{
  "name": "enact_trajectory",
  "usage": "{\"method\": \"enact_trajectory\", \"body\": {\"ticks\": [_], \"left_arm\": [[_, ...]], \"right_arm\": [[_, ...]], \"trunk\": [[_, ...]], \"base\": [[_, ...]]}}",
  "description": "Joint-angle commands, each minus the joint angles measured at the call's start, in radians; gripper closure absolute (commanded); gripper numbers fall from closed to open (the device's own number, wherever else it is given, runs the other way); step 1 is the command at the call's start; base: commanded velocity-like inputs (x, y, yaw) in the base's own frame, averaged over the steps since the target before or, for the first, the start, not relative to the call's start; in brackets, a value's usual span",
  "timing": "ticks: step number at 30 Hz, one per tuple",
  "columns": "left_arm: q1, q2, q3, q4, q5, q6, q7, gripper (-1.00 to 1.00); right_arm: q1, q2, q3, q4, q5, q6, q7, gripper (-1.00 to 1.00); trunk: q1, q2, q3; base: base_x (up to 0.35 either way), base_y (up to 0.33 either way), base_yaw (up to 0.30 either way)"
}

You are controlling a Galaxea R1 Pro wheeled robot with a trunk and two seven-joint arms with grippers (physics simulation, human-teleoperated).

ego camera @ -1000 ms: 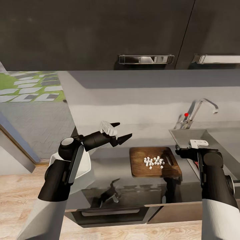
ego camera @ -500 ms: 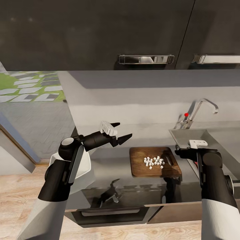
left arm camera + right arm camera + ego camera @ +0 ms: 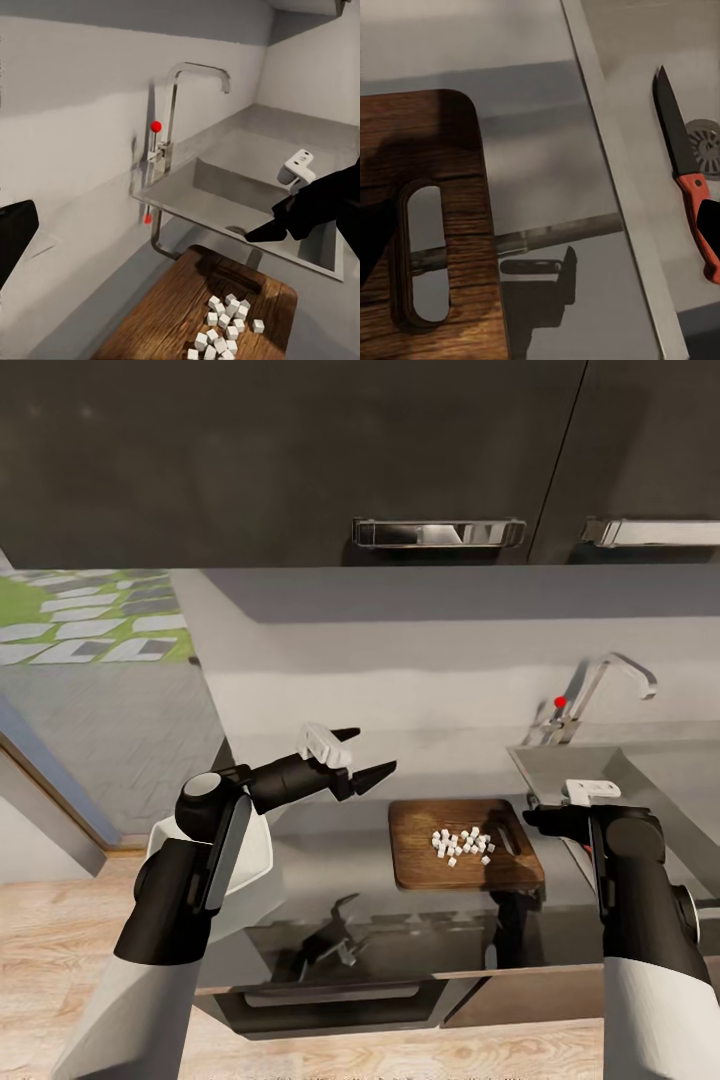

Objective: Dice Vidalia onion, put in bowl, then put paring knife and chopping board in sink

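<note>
Bowl (image 3: 255, 855) sits far left, under my left gripper (image 3: 362, 755), fingers apart, empty. Diced onion (image 3: 462, 846) still on chopping board (image 3: 420, 860), not bowled. Right gripper (image 3: 530, 821): can't tell its state. Paring knife (image 3: 684, 166) already in sink (image 3: 660, 780); board remains.

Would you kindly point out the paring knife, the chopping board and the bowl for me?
paring knife (image 3: 694, 196): right wrist view, upper red handle.
chopping board (image 3: 420, 860): head view, bare wood left of the dice.
bowl (image 3: 255, 855): head view, white inner wall.
</note>
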Motion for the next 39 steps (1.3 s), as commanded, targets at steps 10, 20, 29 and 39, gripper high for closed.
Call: {"method": "enact_trajectory", "body": {"ticks": [10, 20, 29, 39], "left_arm": [[-0.001, 0.001, 0.01, 0.001, 0.004, 0.018, -0.009, -1.0], [-0.001, 0.003, 0.011, 0.001, 0.006, 0.018, -0.009, -1.0], [-0.001, 0.003, 0.011, 0.001, 0.006, 0.018, -0.009, -1.0], [-0.001, 0.003, 0.011, 0.001, 0.006, 0.017, -0.009, -1.0]], "right_arm": [[0.002, 0.006, -0.001, 0.0, 0.01, 0.004, 0.01, -1.0], [0.002, 0.006, 0.001, 0.0, 0.01, 0.004, 0.01, -1.0], [0.002, 0.006, 0.001, 0.0, 0.01, 0.004, 0.01, -1.0], [0.002, 0.006, 0.001, 0.0, 0.01, 0.004, 0.01, -1.0]], "trunk": [[0.001, -0.002, -0.016], [0.001, -0.002, -0.016], [0.001, -0.002, -0.016], [0.001, -0.002, -0.022]], "base": [[0.0, 0.0, 0.0], [0.0, 0.031, 0.0], [0.0, 0.03, 0.021], [0.0, 0.0, 0.011]]}}
